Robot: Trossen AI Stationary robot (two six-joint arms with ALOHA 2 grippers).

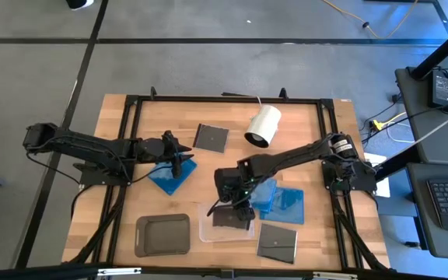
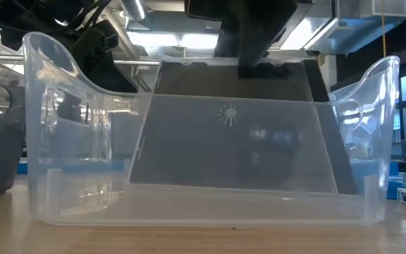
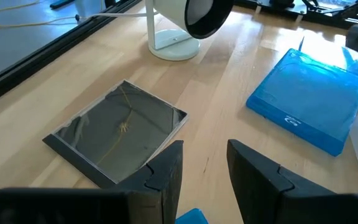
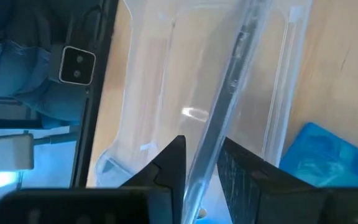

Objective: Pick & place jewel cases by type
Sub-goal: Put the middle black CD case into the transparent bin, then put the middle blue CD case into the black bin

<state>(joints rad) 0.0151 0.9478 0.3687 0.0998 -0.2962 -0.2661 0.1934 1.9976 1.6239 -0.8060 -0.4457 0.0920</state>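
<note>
Wooden tabletop framed by black rails [image 1: 134,140] carried everything. At its left, the left gripper [image 1: 179,158] hovered over a blue jewel case [image 1: 169,177], its fingers [image 3: 166,174] spread apart with nothing between them; just past them lay a dark jewel case [image 1: 210,137] flat on the wood, and farther on a white lamp upright on its base. Near the front edge sat a dark grey tray [image 1: 162,235]. To its right the right gripper [image 1: 233,210] held a dark grey-black jewel case [image 2: 231,144] by its upper edge, tilted, its lower edge down inside the clear tray [image 2: 41,169]; the fingers [image 4: 169,165] pinched the case only loosely. More blue cases [image 1: 282,201] lay beside that tray, and another dark case [image 1: 278,242] sat near the front right. The likely trouble: with so light a pinch on a leaning case, it could slip and slap down, or catch on the clear wall and stay propped instead of lying flat.
</note>
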